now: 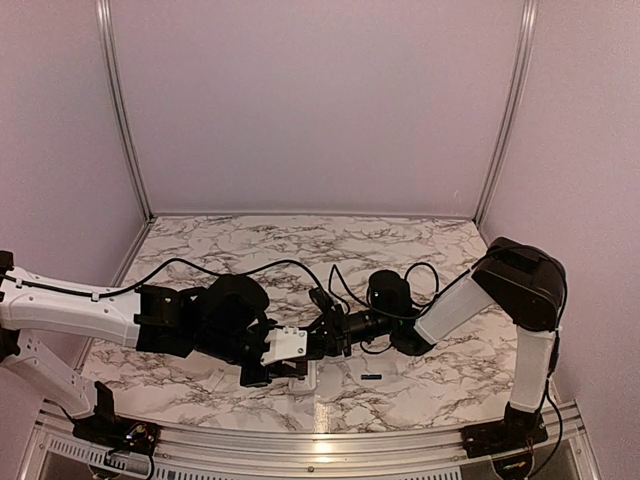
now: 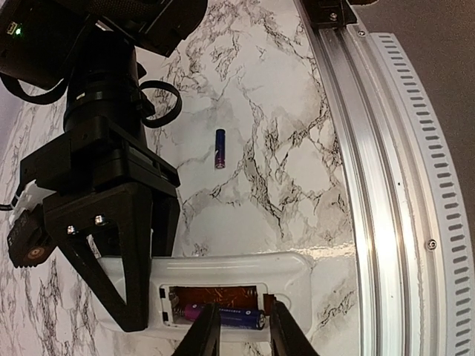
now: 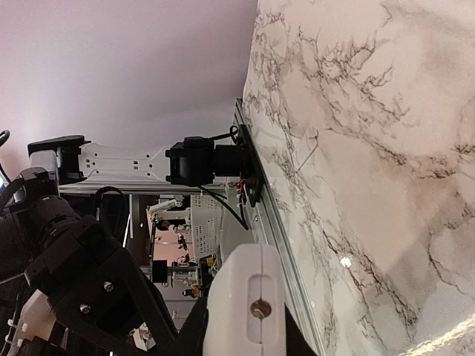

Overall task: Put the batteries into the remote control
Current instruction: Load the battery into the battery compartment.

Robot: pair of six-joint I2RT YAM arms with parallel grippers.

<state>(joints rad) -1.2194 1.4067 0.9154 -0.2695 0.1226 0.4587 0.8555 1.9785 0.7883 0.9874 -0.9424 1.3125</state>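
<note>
The white remote control (image 2: 223, 271) is held off the table with its back up and its battery compartment open. One battery (image 2: 245, 319), blue and purple, lies in the compartment. My left gripper (image 2: 241, 308) is open, with a finger on each side over that battery. My right gripper (image 2: 152, 289) is shut on the remote's far end. The right wrist view shows the remote (image 3: 245, 289) edge-on between my right gripper (image 3: 249, 337) fingers. A second battery (image 2: 220, 148) lies loose on the marble; it also shows in the top view (image 1: 371, 377). The remote (image 1: 309, 378) sits between both grippers.
The marble table (image 1: 300, 250) is walled by pale panels. A silver rail (image 2: 371, 185) runs along the near edge, close to the remote's free end. Black cables (image 1: 345, 290) loop over the table behind the right arm.
</note>
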